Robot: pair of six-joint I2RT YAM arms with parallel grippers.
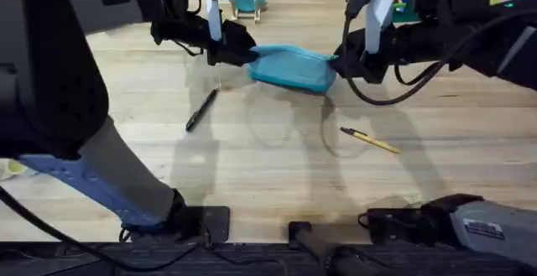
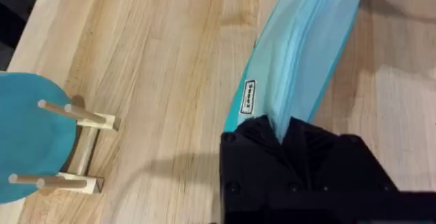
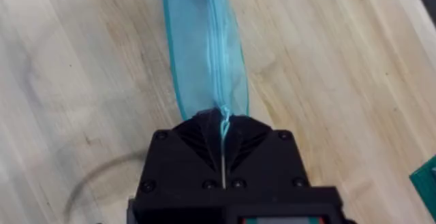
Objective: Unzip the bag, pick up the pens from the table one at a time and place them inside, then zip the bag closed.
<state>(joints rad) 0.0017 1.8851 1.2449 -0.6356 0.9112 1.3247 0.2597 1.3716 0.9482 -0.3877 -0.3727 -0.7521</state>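
Bag [image 1: 289, 66] toward the far middle of the table [image 1: 268, 175], stretched between both arms, zipper line running along its top and apparently not yet opened. Left gripper [image 2: 283, 132] clamped on one end of the fabric, likely as an anchor so the pouch resists the pull. Right gripper [image 3: 223, 135] pinched shut on the opposite end right at the zipper seam, probably on the pull tab, though too small to confirm. Black pen [image 1: 201, 110] and yellow pen [image 1: 369, 140] loose on the near boards, well apart, waiting. Small white tag on the pouch edge [image 2: 249, 96], dark lettering too small to read. Round teal object on a wooden stand [image 2: 41, 139] just beside, untouched.
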